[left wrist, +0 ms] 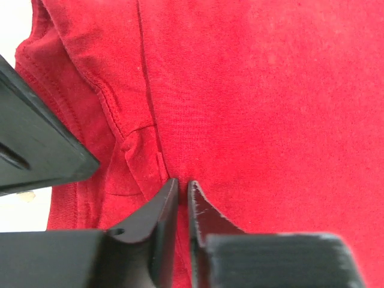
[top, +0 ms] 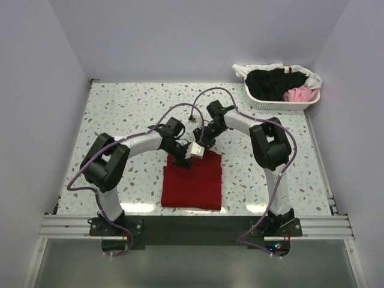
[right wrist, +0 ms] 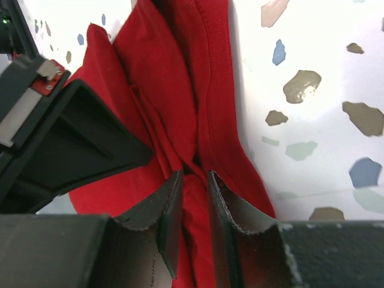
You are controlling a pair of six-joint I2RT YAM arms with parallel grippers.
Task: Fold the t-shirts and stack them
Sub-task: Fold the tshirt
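Item one: red t-shirt (top: 193, 183), which we find folded into a rectangle on the speckled table (top: 132, 114), near the front edge and between the arms.

Left gripper (left wrist: 182, 183): set at the shirt's far edge, fingers drawn almost together on a crease. We cannot tell whether cloth is caught.

Right gripper (right wrist: 195, 175): just beside it, closing on a raised ridge of the same shirt.

Item two: white basket (top: 282, 106), far right corner. We count a black t-shirt (top: 270, 84), a pink one (top: 300, 94) and a white one (top: 264, 67) inside.
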